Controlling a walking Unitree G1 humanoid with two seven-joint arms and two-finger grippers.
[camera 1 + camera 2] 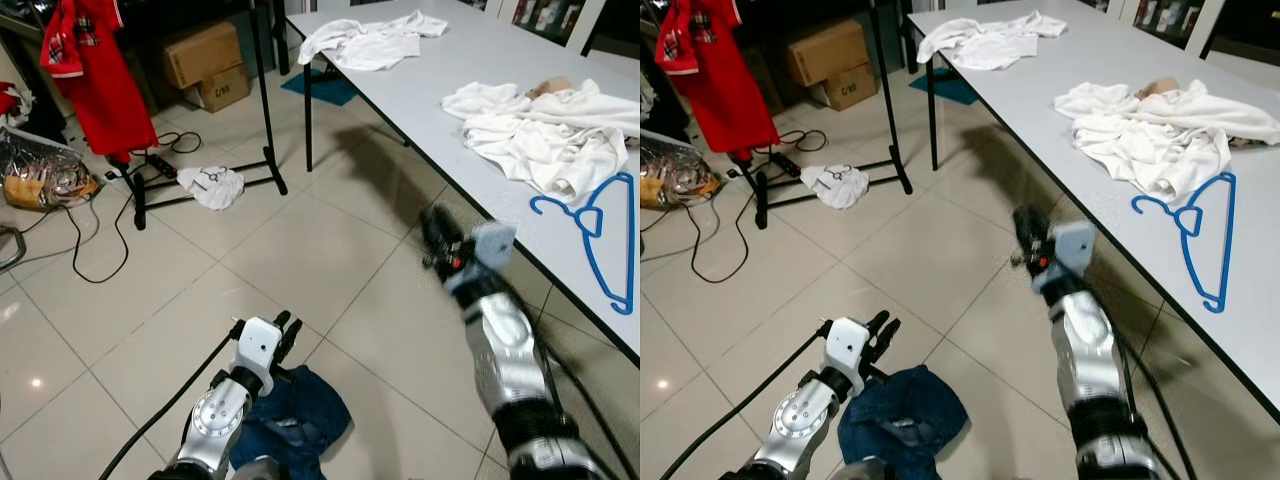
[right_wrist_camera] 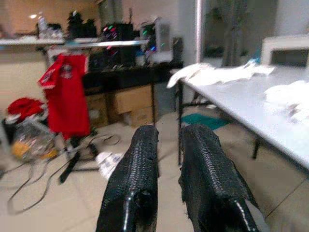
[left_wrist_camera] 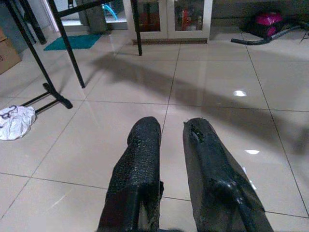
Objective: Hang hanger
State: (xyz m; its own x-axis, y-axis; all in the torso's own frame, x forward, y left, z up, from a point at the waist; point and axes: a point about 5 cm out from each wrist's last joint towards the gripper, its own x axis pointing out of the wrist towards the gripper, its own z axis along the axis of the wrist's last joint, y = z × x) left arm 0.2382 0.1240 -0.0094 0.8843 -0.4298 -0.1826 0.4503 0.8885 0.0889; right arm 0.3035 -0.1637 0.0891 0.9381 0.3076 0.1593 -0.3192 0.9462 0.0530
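A blue hanger [image 1: 600, 235] lies flat on the white table [image 1: 500, 60] near its front edge, beside a heap of white clothes [image 1: 550, 135]. My right gripper [image 1: 432, 225] is raised in front of the table's edge, left of the hanger and apart from it, with its fingers [image 2: 140, 159] close together and nothing between them. My left gripper [image 1: 288, 325] hangs low over the tiled floor, fingers [image 3: 140, 150] nearly closed and holding nothing. A black clothes rack [image 1: 262, 90] stands at the far left with a red shirt [image 1: 95, 70] hanging on it.
A blue denim garment [image 1: 295, 420] lies on the floor under my left arm. A white cloth [image 1: 213, 185] lies by the rack's base. Cardboard boxes [image 1: 205, 60], cables [image 1: 90, 250] and bags [image 1: 40, 175] crowd the far left. More white clothes [image 1: 370, 40] lie on the table's far end.
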